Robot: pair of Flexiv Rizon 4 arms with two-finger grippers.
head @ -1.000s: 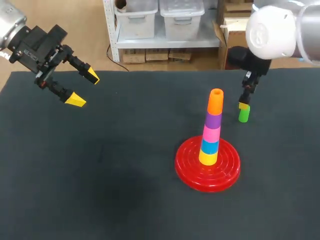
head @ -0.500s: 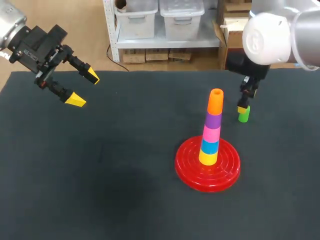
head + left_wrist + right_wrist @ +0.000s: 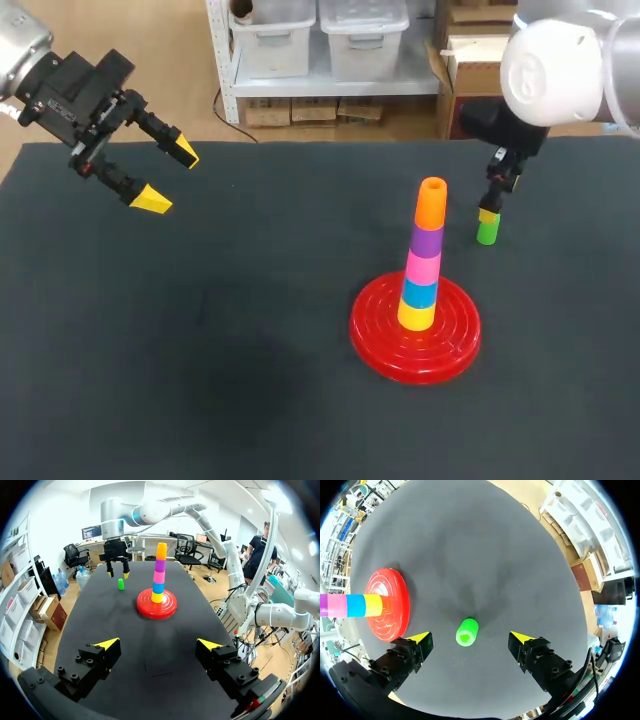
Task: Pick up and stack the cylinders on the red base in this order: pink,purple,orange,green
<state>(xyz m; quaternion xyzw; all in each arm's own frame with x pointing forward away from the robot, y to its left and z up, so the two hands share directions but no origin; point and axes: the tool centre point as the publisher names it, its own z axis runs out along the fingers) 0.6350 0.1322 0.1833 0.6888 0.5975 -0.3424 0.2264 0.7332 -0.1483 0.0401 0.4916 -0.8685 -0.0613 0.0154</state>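
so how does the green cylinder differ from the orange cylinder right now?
The green cylinder stands alone on the table. The orange cylinder tops the stack on the red base. The green one sits under the right hand, below its open fingers and not gripped. The orange one has no hand around it. Both stand upright.

The right claw [image 3: 488, 212] hangs over the green cylinder [image 3: 487, 232], which stands upright on the dark counter [image 3: 250, 350]. Just beside this claw, on the red base [image 3: 415, 348], rises a stack topped by the orange cylinder [image 3: 431, 203]. The left claw [image 3: 168, 176], fingers spread, is well apart.
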